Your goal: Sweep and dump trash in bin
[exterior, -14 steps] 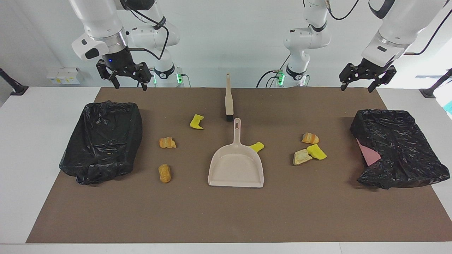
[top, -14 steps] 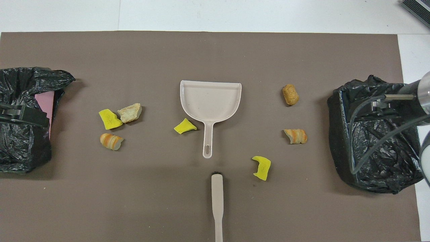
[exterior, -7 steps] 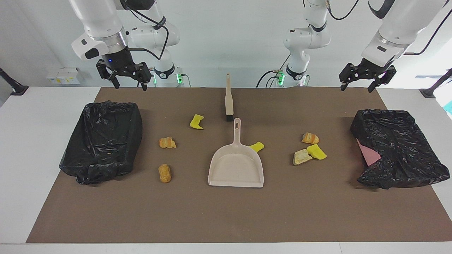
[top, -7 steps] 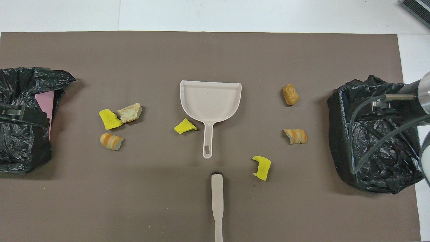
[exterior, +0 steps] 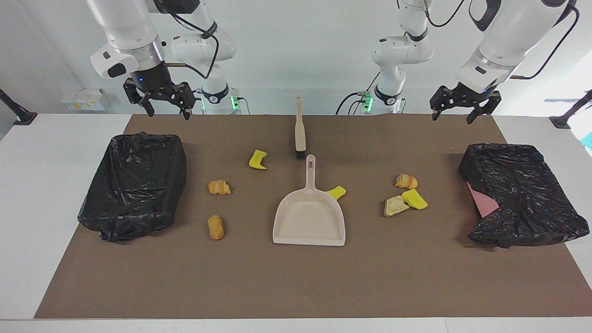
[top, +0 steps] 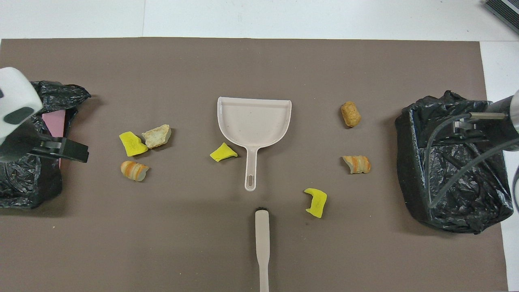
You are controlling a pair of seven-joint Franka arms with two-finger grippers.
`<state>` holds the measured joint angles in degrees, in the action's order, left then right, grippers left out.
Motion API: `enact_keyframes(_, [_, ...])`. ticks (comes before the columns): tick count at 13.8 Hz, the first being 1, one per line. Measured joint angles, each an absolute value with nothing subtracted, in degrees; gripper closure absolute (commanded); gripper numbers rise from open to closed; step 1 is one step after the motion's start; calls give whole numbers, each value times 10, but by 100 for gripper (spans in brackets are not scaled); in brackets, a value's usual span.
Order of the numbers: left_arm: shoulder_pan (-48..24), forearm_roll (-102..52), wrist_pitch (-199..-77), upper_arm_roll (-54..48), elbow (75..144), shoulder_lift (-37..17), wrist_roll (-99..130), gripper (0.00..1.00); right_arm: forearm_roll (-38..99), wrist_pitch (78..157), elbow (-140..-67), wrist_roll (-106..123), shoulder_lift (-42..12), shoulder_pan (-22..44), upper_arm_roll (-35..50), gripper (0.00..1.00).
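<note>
1. Currently, the beige long-handled brush (exterior: 300,132) lies on the mat between both raised grippers, handle toward the robots.
2. The right gripper (exterior: 166,107) and the left gripper (exterior: 455,111) hang spread, empty.
3. The yellow and orange scraps (exterior: 258,160) lie scattered around the beige plastic dustpan (exterior: 309,222).

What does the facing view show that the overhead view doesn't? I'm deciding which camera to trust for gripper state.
Only the facing view shows the whole arms and both sets of open fingers: the left gripper and the right gripper hang raised toward the two sides of the mat, empty.

Only the overhead view looks straight down on the dustpan, showing its pan bare.

Both show the brush, seven scraps of trash scattered on the mat, and two black-lined bins.
</note>
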<state>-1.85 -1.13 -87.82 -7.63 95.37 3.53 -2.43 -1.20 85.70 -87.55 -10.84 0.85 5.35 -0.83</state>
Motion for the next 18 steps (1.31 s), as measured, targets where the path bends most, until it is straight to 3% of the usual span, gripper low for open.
enact_keyframes(5, [-125,-30,-987,-81,1083,66,87,0,-12,863,-877,-108,8,51,-8,0])
enact_keyframes(10, [-215,-62,-1064,-81,1184,107,167,0,-12,941,-905,-109,-9,66,-4,0])
enact_keyframes(18, [-433,-63,-1252,-83,1344,113,375,0,-12,1030,-925,-220,-91,203,2,0])
